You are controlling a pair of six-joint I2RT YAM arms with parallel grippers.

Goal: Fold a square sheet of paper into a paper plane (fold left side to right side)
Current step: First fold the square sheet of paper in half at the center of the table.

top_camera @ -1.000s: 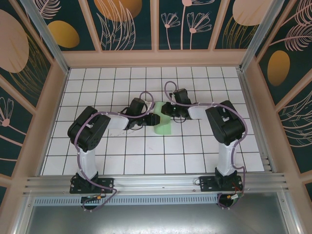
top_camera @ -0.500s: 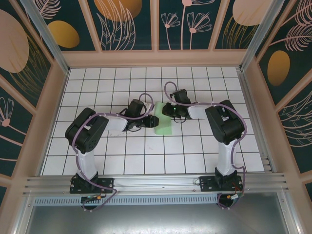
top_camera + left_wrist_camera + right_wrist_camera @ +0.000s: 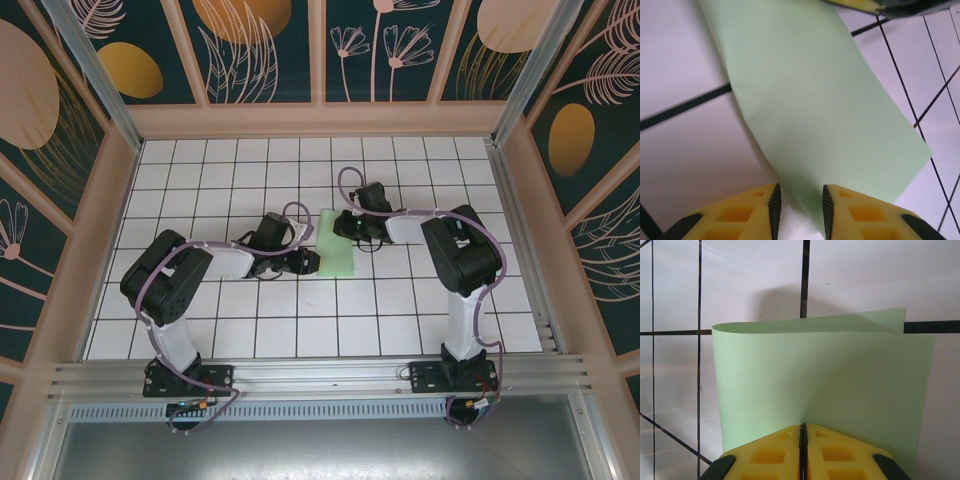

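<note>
Tiled table (image 3: pixel 400 330): right tool (image 3: pixel 803 432) rests shut on folded paper (image 3: pixel 820 375) (left tool (image 3: pixel 799 195) narrowly parted).

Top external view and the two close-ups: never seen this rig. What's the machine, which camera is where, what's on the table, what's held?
Two robot arms bolted at the near edge of a white tiled table. The overhead picture looks down from behind them: left arm on the left, right arm on the right. The two close-ups come from a camera on each wrist; the yellow blocks at the bottom are that arm's own fingers. On the table is the square sheet of paper, pale green, bent over on itself in a loose curl, not creased flat. The right fingers are shut and rest on top of it. The left fingers stand slightly apart, the sheet's corner in the gap.
</note>
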